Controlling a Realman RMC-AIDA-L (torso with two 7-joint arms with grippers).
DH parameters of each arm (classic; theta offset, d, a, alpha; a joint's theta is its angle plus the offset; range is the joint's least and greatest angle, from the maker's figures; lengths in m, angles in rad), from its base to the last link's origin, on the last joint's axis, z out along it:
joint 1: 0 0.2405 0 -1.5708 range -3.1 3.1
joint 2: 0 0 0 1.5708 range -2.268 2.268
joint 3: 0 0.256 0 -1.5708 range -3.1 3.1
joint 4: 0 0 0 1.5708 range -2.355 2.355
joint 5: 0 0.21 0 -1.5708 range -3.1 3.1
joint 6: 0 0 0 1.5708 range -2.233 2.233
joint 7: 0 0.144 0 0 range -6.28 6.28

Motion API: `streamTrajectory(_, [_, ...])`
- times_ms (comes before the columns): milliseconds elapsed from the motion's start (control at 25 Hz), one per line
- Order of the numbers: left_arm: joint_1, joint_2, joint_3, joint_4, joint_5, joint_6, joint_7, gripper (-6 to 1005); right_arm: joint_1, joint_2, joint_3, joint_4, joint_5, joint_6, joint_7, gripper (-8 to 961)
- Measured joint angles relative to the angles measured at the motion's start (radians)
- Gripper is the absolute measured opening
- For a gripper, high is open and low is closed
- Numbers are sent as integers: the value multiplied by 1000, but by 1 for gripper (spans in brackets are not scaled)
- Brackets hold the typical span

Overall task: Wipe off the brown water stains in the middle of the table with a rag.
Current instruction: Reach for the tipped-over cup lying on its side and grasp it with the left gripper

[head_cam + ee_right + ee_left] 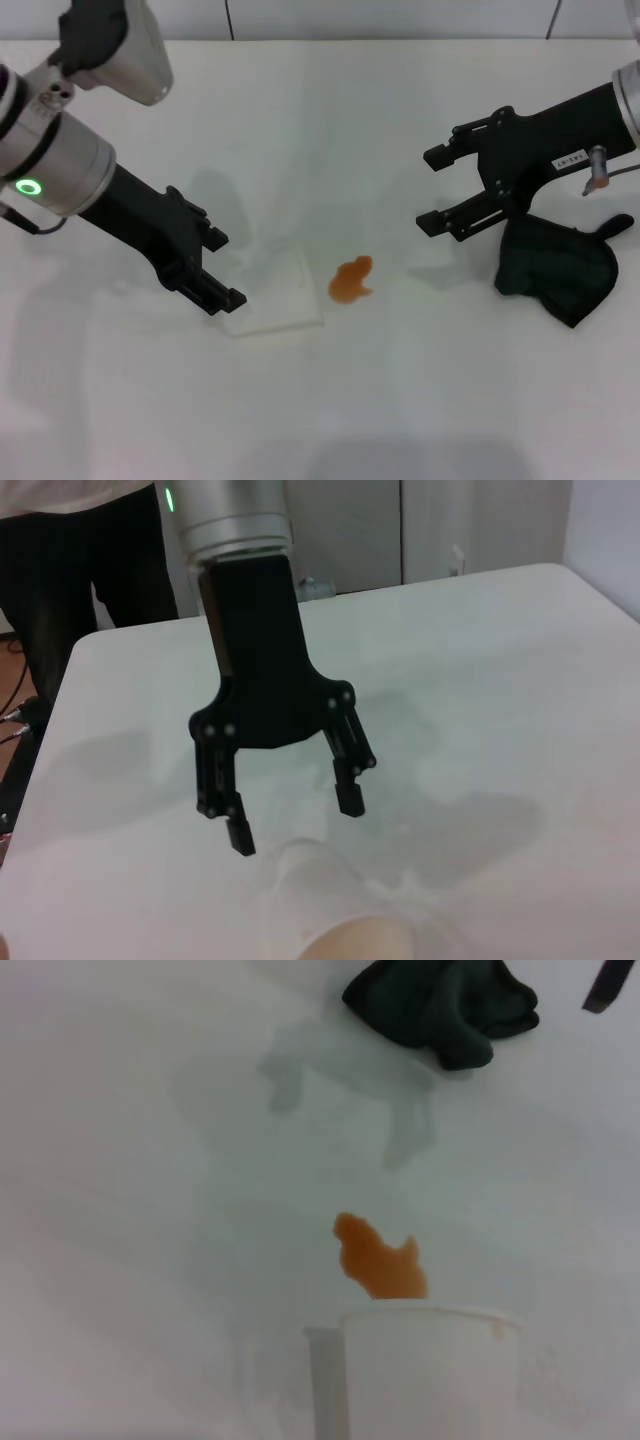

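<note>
Head view: both grippers are held open above the table point(400, 420).
An overturned white cup point(272, 292) is seen lying beside the left gripper point(216, 268), mouth toward the brown stain point(351, 280) at mid-table; its contents cannot be seen. The rag point(556, 270) is bunched under the right gripper point(437, 190).

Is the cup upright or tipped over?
Tipped over: the cup lies on its side on the table, beside the brown water stains, below the left pincer.
</note>
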Motion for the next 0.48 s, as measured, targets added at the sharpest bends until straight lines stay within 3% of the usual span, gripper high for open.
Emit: streamTrajectory(480, [-13, -3, 84, -88, -37, -96, 1, 871, 0, 0, -25, 2, 4, 11, 0, 857])
